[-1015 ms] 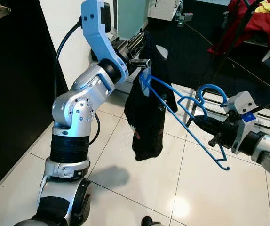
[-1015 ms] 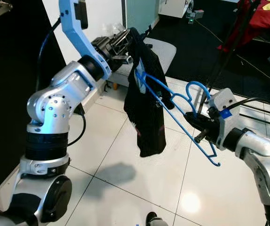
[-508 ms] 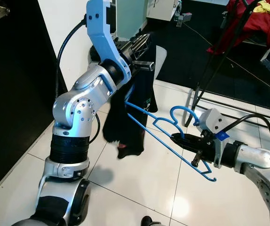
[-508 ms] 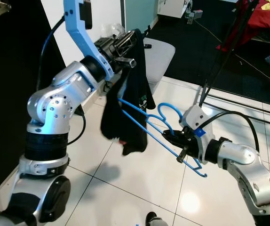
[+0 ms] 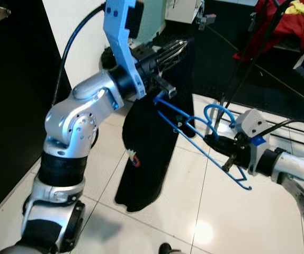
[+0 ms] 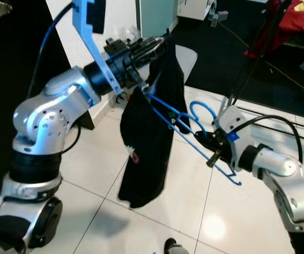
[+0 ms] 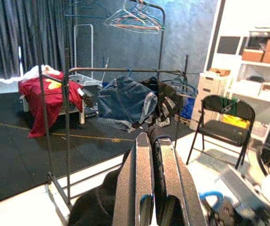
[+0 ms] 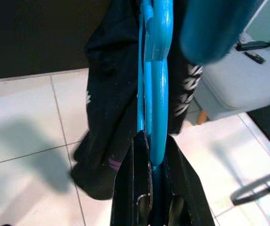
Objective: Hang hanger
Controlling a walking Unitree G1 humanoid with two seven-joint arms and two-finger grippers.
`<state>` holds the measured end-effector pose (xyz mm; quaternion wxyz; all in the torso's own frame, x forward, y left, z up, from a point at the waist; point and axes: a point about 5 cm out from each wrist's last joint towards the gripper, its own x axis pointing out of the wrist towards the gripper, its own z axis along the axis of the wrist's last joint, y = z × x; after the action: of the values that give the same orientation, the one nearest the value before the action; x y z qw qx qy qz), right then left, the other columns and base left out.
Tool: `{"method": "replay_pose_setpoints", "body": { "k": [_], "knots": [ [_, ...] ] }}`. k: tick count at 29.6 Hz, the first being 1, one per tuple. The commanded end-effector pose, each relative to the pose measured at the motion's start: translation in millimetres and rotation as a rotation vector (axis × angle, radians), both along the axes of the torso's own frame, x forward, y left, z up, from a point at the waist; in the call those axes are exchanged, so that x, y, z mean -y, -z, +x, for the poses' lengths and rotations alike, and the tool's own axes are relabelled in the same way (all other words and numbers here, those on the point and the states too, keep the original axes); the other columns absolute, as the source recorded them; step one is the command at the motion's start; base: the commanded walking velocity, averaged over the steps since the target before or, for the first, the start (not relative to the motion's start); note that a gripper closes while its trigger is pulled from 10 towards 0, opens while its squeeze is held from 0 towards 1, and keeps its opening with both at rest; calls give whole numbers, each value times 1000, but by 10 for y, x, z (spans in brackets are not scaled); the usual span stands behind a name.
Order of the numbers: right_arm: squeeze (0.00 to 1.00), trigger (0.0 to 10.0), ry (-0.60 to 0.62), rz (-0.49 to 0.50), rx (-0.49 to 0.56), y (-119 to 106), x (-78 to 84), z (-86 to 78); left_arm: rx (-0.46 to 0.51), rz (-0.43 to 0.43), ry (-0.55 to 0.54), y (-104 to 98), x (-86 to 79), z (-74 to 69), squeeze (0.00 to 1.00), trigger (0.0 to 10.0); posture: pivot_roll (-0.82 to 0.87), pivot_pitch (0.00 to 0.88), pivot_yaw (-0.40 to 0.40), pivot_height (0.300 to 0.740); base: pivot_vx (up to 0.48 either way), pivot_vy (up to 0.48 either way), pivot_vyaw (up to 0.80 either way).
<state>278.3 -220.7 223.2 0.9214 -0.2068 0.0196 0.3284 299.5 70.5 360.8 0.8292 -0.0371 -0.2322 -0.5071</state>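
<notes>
Between arms: blue hanger [image 5: 205, 143] clamped in right end effector [image 5: 215, 142]; left end effector [image 5: 174, 48] pinching black garment [image 5: 146, 153].

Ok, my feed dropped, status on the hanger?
Left gripper shut on black garment, held high. Right gripper shut on blue hanger, one end inside garment. Rack ahead; this garment not hung yet.

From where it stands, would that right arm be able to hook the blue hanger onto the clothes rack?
Probably not yet. The right pincer grips the blue hanger, but the clothes rack stands farther back across the floor, and the black garment held by the left pincer is threaded on it.
</notes>
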Motion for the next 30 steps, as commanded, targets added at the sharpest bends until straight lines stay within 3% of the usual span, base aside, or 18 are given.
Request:
{"method": "replay_pose_setpoints", "body": {
  "k": [1,5,10,11,13,14,16,19,21,22,23,30],
  "knots": [
    [0,10000,19,-21,22,-36,50,-3,53,40,27,-14,-5,-72,0,10000,-53,174,-3,740,0,0,0],
    [0,10000,-7,-21,34,-55,-5,-8,22,69,-60,32,-58,23,0,10000,-56,172,-2,740,0,0,0],
    [0,10000,-9,-19,39,-39,-34,4,-5,27,-10,11,16,6,0,10000,-54,173,-1,740,0,0,0],
    [0,10000,-14,-21,39,-24,-61,13,-34,-20,43,-2,82,-28,0,10000,-53,173,-1,740,0,0,0],
    [0,10000,-14,-21,39,-24,-61,13,-34,-20,43,-2,82,-28,0,10000,-53,173,-1,740,0,0,0],
    [0,10000,-38,-13,37,0,-133,25,-109,-108,93,6,149,-29,0,10000,-54,173,-1,740,0,0,0],
    [0,10000,-38,-13,37,0,-133,25,-109,-108,93,6,149,-29,0,10000,-54,173,-1,740,0,0,0],
    [0,10000,-74,13,42,1,-219,23,-239,-197,55,68,192,100,0,10000,-55,171,0,740,0,0,0],
    [0,10000,-74,13,42,1,-219,23,-239,-197,55,68,192,100,0,10000,-55,171,0,740,0,0,0],
    [0,10000,-80,26,51,-14,-235,24,-256,-209,71,77,208,109,169,10000,-56,171,3,740,0,0,0],
    [0,10000,-85,49,71,-48,-250,30,-274,-228,105,80,228,104,1000,10000,-55,171,4,740,0,0,0],
    [0,10000,-41,138,193,-246,-237,115,-272,-258,188,66,263,33,1000,10000,-52,171,10,740,0,0,0]
  ]
}}
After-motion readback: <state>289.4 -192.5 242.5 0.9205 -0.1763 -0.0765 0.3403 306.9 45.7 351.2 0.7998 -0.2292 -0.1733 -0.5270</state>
